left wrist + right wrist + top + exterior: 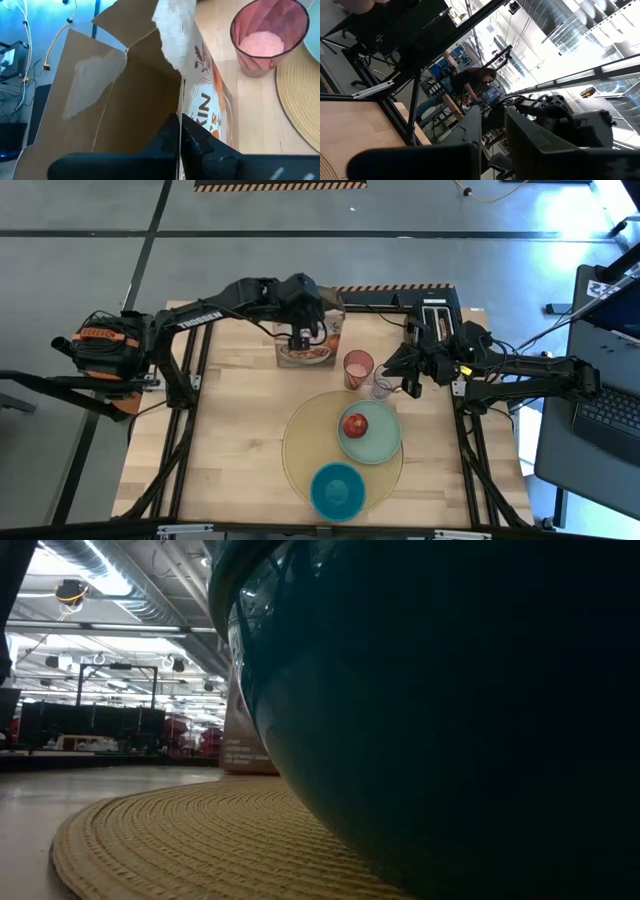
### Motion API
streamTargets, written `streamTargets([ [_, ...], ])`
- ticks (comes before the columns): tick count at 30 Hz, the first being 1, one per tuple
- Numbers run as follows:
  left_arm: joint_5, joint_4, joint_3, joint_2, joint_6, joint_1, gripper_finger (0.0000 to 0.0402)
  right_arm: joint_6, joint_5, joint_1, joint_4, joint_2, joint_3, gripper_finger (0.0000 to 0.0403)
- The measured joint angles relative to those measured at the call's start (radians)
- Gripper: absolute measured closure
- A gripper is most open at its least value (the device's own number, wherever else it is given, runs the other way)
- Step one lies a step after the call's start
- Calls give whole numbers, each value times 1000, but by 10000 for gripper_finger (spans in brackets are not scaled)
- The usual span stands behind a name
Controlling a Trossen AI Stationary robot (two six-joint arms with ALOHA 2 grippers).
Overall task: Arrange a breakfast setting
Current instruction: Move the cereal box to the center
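blue bowl (pixel 450 710) cut off, filling low view

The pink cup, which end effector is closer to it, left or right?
Right, narrowly. The right end effector sits just beyond the clear mug beside the pink cup. The left end effector is shut on the cereal box on the cup's other side.
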Motion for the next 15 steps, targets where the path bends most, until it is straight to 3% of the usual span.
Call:
streamTargets([
  [7, 56, -6, 0, -1, 16, -21, 384, 0, 0, 0, 0, 0, 0, 346],
  [15, 26, -28, 1, -1, 26, -21, 302, 0, 0, 0, 0, 0, 0, 346],
])
